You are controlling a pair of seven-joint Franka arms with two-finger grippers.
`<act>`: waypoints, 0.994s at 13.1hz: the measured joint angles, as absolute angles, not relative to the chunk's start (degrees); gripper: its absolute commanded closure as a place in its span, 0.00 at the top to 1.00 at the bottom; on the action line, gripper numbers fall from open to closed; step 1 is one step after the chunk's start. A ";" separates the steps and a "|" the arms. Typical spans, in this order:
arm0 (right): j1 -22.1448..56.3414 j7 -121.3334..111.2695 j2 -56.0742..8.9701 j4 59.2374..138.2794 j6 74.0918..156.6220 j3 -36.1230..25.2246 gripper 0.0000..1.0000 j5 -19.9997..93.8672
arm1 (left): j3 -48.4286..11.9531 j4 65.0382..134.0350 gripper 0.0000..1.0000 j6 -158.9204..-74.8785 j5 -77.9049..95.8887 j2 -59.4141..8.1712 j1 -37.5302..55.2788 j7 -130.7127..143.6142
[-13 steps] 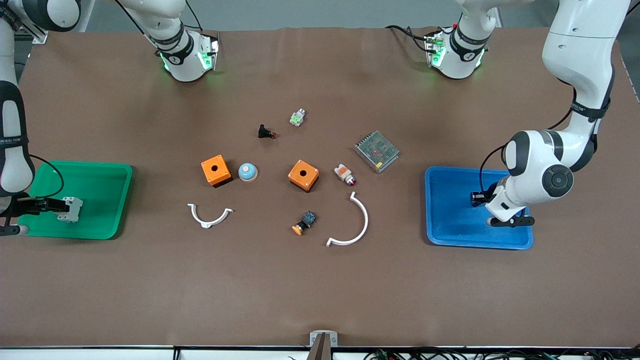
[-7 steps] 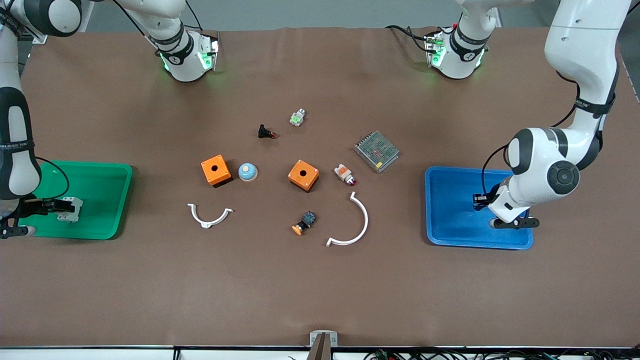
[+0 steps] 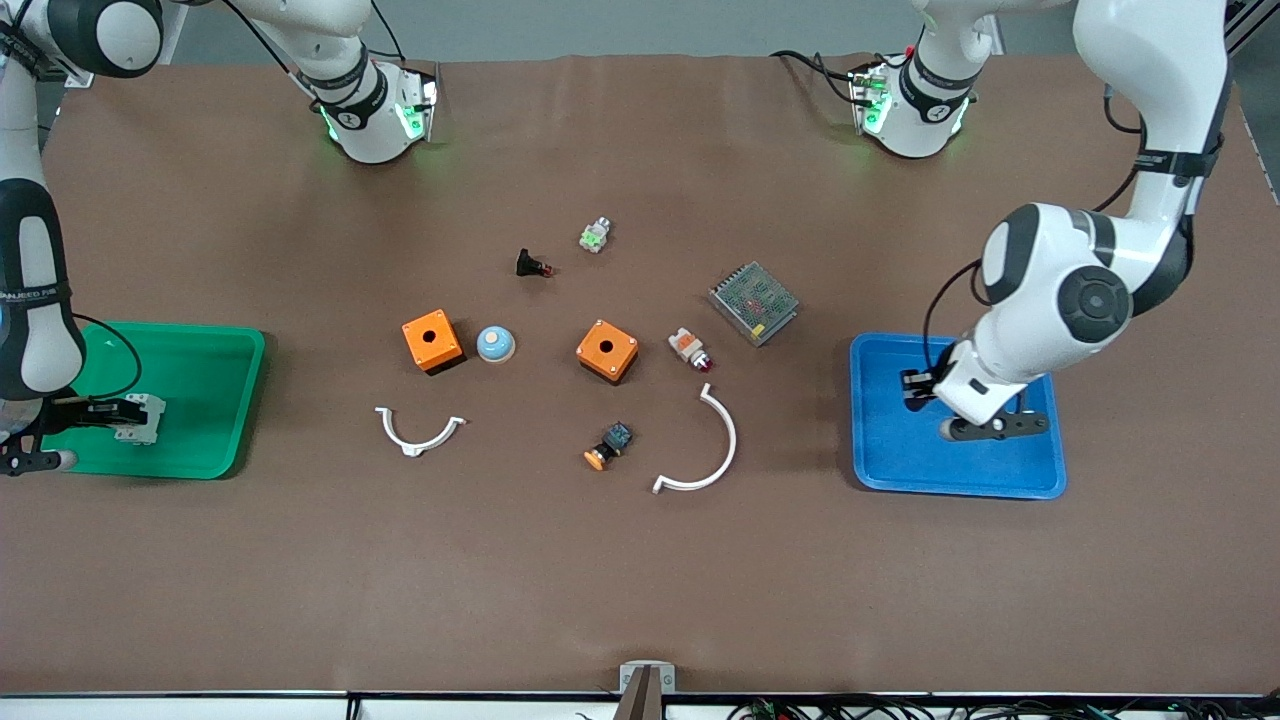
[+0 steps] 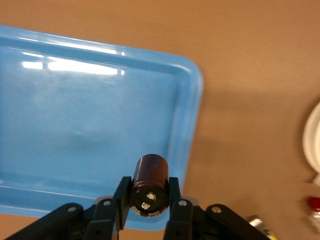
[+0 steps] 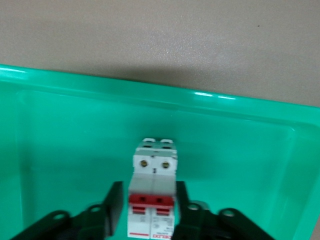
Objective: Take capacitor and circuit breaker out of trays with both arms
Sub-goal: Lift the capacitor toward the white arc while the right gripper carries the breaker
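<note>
My left gripper (image 3: 912,385) hangs over the blue tray (image 3: 960,482), over the tray end toward the table's middle. In the left wrist view it (image 4: 148,194) is shut on the capacitor (image 4: 150,172), a dark-brown stubby cylinder, over the blue tray (image 4: 75,125). My right gripper (image 3: 128,412) is low in the green tray (image 3: 205,380). The breaker (image 3: 148,420), a white-grey block, lies there. In the right wrist view the breaker (image 5: 152,170) shows its red levers between my right gripper (image 5: 149,201), whose fingers stand slightly apart, with a gap on one side. The green tray (image 5: 75,130) is under it.
In the table's middle lie two orange boxes (image 3: 432,341) (image 3: 607,350), a blue dome (image 3: 495,344), two white arcs (image 3: 420,432) (image 3: 712,455), an orange-capped button (image 3: 608,445), a mesh-topped metal unit (image 3: 753,301), a white-orange red-tipped part (image 3: 690,350) and a black flared part (image 3: 532,265).
My left gripper has moved with the capacitor across the blue tray toward the table's middle. My right gripper and the breaker have stayed almost still in the green tray.
</note>
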State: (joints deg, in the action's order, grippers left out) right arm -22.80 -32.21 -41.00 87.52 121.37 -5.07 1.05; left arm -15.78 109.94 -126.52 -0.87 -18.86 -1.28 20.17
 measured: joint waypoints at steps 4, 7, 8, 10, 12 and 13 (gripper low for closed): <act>-22.81 -32.20 -41.00 87.43 121.34 -5.05 0.20 1.05 | -16.59 106.07 0.00 -126.54 -0.87 -22.17 4.94 30.72; -22.64 -32.18 -40.74 86.52 119.20 -4.64 0.20 1.05 | -16.65 102.69 0.00 -126.73 -0.87 -25.49 10.10 40.10; -22.37 -32.09 -40.13 85.65 116.81 -4.46 0.20 1.05 | -16.64 101.53 0.00 -126.99 -0.87 -26.89 11.71 43.16; -20.81 -29.80 -36.73 84.06 110.00 -4.24 0.20 1.05 | -16.57 98.99 0.00 -127.39 -1.00 -30.09 14.91 48.85; -17.90 -24.18 -31.51 83.48 101.48 -4.15 0.20 0.86 | -16.49 96.68 0.00 -127.95 -2.58 -33.21 17.26 53.41; -15.98 -21.30 -28.79 83.51 97.68 -4.08 0.20 0.79 | -16.45 95.91 0.00 -128.64 -3.93 -34.66 17.94 55.38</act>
